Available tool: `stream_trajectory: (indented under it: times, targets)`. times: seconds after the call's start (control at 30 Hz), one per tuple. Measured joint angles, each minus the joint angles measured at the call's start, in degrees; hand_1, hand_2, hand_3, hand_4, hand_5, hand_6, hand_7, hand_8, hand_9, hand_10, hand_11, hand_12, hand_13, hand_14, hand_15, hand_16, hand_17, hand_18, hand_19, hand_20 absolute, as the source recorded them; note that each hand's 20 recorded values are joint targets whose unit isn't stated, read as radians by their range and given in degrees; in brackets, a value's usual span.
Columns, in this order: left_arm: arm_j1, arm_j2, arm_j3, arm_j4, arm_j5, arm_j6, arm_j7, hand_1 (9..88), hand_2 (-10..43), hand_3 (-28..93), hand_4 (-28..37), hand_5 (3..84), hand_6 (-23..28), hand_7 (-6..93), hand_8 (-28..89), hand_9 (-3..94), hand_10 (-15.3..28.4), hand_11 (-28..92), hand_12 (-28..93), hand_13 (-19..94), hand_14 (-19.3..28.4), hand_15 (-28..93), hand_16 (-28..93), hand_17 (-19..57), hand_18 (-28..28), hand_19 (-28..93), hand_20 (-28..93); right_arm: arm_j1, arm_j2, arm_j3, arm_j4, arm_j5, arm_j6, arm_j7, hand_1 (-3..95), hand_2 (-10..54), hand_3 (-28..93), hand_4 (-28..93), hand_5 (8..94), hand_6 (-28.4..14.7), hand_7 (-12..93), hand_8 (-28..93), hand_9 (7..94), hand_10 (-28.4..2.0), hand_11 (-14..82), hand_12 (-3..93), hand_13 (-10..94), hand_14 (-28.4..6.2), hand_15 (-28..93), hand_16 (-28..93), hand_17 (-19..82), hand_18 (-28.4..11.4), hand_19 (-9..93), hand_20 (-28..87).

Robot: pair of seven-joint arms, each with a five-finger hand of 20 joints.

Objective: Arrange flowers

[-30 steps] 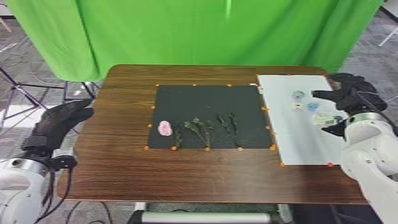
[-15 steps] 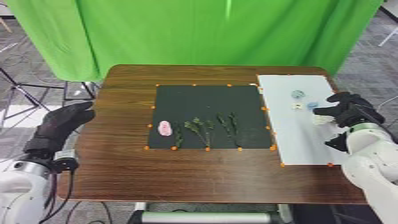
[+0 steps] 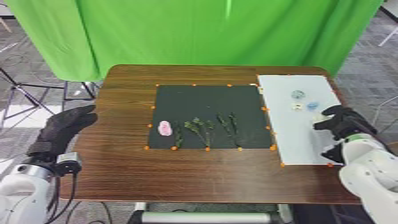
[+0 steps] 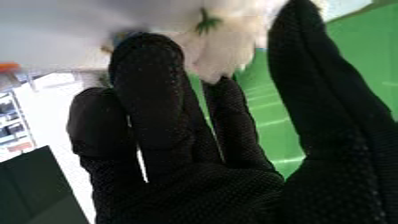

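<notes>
While looking over the black sheet (image 3: 187, 100), see a smooth pink oval (image 3: 165, 128), thin leafy sprigs (image 3: 197, 121); on white paper (image 3: 277, 87), small pale blooms (image 3: 298, 94) and a ruffled white flower (image 4: 218, 47); underneath, a brown wood-grained table (image 3: 178, 172); behind, draped green cloth (image 3: 178, 35); left, find the left hand (image 3: 65, 125) relaxed; right, the right hand (image 3: 345, 122), thumb apart from straight fingers (image 4: 147, 85), beside the white flower; cannot tell whether touching.

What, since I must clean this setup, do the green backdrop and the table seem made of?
The green backdrop looks like matte cloth: it hangs in soft folds. The table looks like wood or a wood-look laminate with a faint sheen, judging by its streaked brown grain.
</notes>
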State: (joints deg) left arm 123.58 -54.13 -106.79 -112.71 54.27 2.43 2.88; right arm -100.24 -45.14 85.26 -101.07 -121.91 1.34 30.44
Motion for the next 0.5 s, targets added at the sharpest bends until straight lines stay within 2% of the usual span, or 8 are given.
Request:
stream_trajectory:
  times: [0.1, 0.17, 0.23, 0.33, 0.5]
  targets:
    - [0.0, 0.0, 0.0, 0.02, 0.0, 0.0, -0.02, 28.7, 5.1, 63, -21.7, 45.7, 2.9, 14.2, -8, 46.1, 14.3, 22, 11, 36, 17.6, 14, 0, 3.5, 10.8, 9, 13, 0.2, 0.0, -1.3, 0.6, -0.1, 1.3, -0.1, 50.9, -9.5, 65, -21, 58.7, 0.7, 16, -8, 63.8, -13.2, 13.2, 20.4, 83, -5.3, 59, 28, 54, -16.6, 90, 46]
    - [-0.1, 0.0, 0.01, 0.02, 0.0, 0.0, -0.02, 28.6, 5.0, 63, -21.7, 45.7, 3.0, 14.2, -8, 46.1, 14.2, 22, 11, 36, 17.6, 14, 0, 3.5, 10.9, 9, 13, 0.6, 0.0, -2.5, 1.2, -0.3, 3.6, -0.1, 54.3, -9.5, 63, -21, 62.6, 1.1, 17, -2, 67.3, -12.5, 14.0, 19.9, 85, -4.6, 59, 29, 55, -15.8, 92, 45]
    - [-0.1, -0.01, 0.02, 0.02, 0.0, 0.0, -0.02, 28.7, 5.1, 63, -21.8, 45.7, 3.0, 14.2, -8, 46.1, 14.2, 22, 11, 36, 17.6, 14, 0, 3.4, 10.9, 9, 13, 1.0, 0.0, -3.8, 1.8, -0.7, 6.9, 0.0, 58.9, -9.5, 57, -19, 66.6, 0.8, 17, 3, 70.9, -12.1, 12.0, 23.0, 86, -4.3, 58, 29, 56, -15.4, 92, 44]
    - [-0.1, -0.01, 0.02, 0.02, 0.0, -0.01, -0.02, 28.7, 5.1, 63, -21.7, 45.8, 3.0, 14.2, -8, 46.2, 14.2, 22, 11, 36, 17.6, 14, 0, 3.4, 10.9, 9, 13, 1.4, 0.0, -5.7, 2.6, -1.2, 12.3, 0.0, 64.7, -9.5, 53, -18, 77.4, 0.7, 18, 7, 80.7, -12.0, 4.5, 31.1, 89, -3.2, 58, 30, 59, -14.2, 93, 44]
    - [-0.1, -0.02, -0.08, -0.03, 0.0, 0.0, -0.02, 28.6, 5.2, 63, -21.7, 45.7, 3.0, 14.2, -8, 46.2, 14.2, 22, 11, 36, 17.5, 14, 0, 3.4, 10.9, 9, 13, 1.6, 0.2, -6.8, 2.8, -1.8, 18.3, 0.0, 65.8, -9.5, 54, -18, 81.5, 0.6, 19, 6, 83.8, -12.3, 3.4, 32.7, 90, -2.5, 58, 31, 61, -13.8, 93, 46]
